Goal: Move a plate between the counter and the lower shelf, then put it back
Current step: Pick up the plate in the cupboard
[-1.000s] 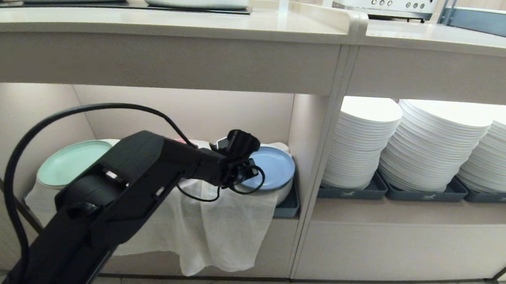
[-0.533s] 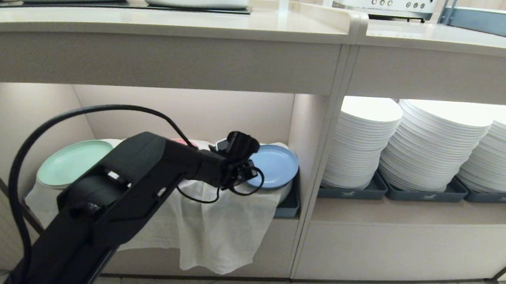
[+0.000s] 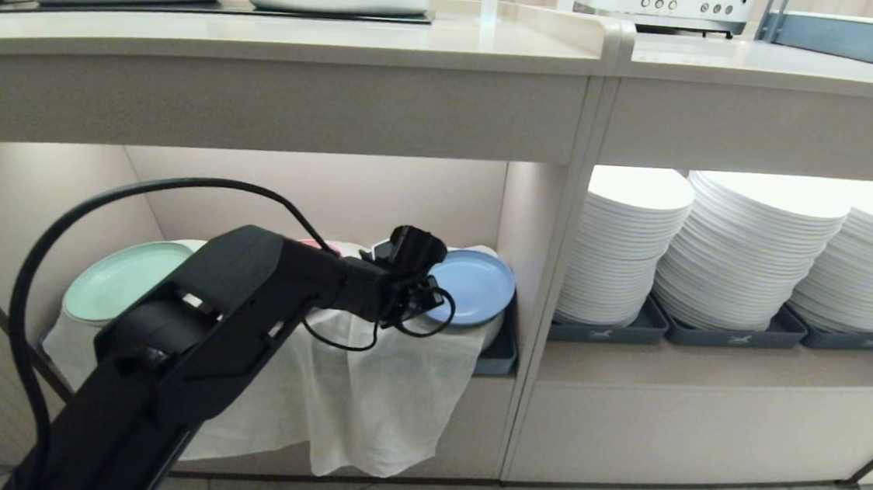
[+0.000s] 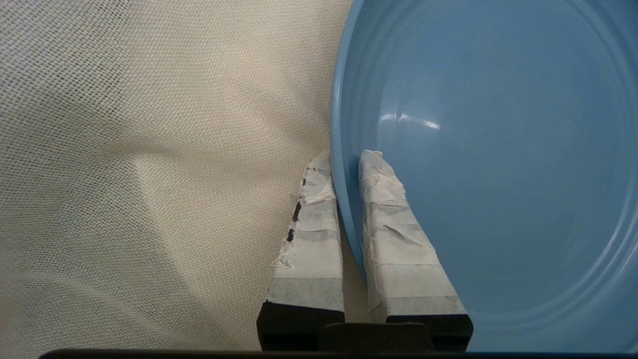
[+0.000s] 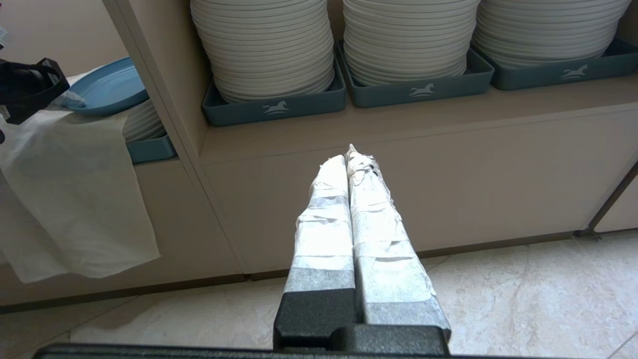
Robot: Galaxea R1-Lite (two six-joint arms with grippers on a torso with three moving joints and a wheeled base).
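Head view: the left arm reaches into the lower shelf [image 3: 316,189], its left tool [image 3: 426,295] at the near-left rim of the light blue plate [image 3: 476,285]. The plate sits on top of a cloth-covered stack at the right end of that compartment, tilted slightly. A white cloth [image 3: 378,388] drapes over the stacks and hangs past the shelf's front edge. A mint green plate [image 3: 118,278] lies on the left stack, and a sliver of a pink plate [image 3: 319,246] shows behind the arm. Above, the counter [image 3: 281,38] carries white pots on a black cooktop panel. In the neighbouring compartment to the right, stacks of white plates [image 3: 748,246] stand in grey trays [image 3: 733,334].

Left wrist view: the left tool's taped fingers [image 4: 398,249] are closed on the plate's rim, one finger lying on the inner face of the plate [image 4: 498,174], the other under the rim against the mesh cloth [image 4: 149,174].

Right wrist view: the right tool [image 5: 351,159] hangs low over the tiled floor [image 5: 498,299] before the white-plate compartment, its taped fingers pressed together with nothing between them. The blue plate [image 5: 107,89] shows at the far side, on its cloth-draped stack.
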